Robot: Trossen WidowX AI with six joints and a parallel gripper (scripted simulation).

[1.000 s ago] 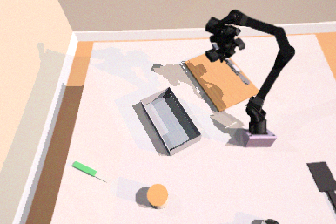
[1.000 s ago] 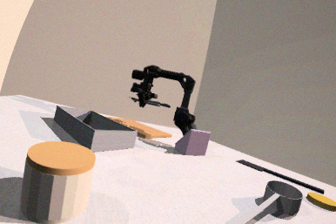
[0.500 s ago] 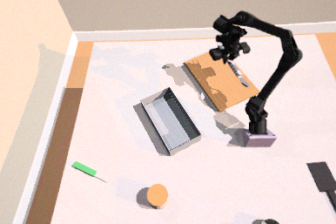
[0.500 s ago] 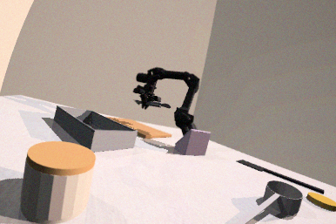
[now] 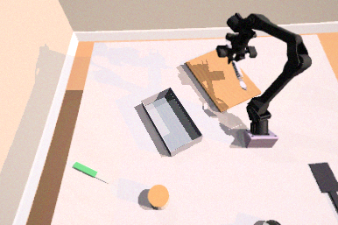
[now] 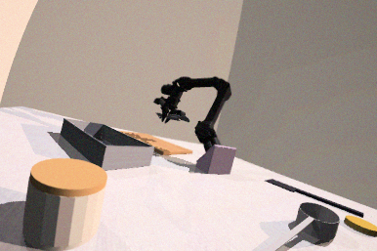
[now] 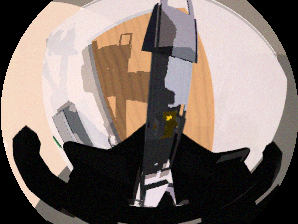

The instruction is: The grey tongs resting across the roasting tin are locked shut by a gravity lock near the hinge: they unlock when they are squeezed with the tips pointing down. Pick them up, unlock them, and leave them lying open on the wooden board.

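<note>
Tongs, long and grey (image 5: 240, 78) (image 6: 178, 118) (image 7: 162, 90), are pinched in the black metal gripper (image 5: 235, 58) (image 6: 170, 115) (image 7: 157, 127), up above the flat brown wooden board (image 5: 202, 76) (image 6: 178, 149) (image 7: 206, 85). Picking up is done; opening and laying down look left.

Grey tongs (image 5: 239, 76) (image 6: 177, 118) (image 7: 172, 75) above wooden board (image 5: 219, 80) (image 6: 168, 146) (image 7: 204, 100)

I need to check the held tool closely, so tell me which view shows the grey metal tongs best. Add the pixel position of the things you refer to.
The wrist view: the grey metal tongs (image 5: 240, 78) (image 7: 172, 75) run large up its middle from the black pincer (image 5: 235, 57) (image 7: 157, 127). The top view shows them small and partly hidden; the exterior view, only a tiny dark shape.
</note>
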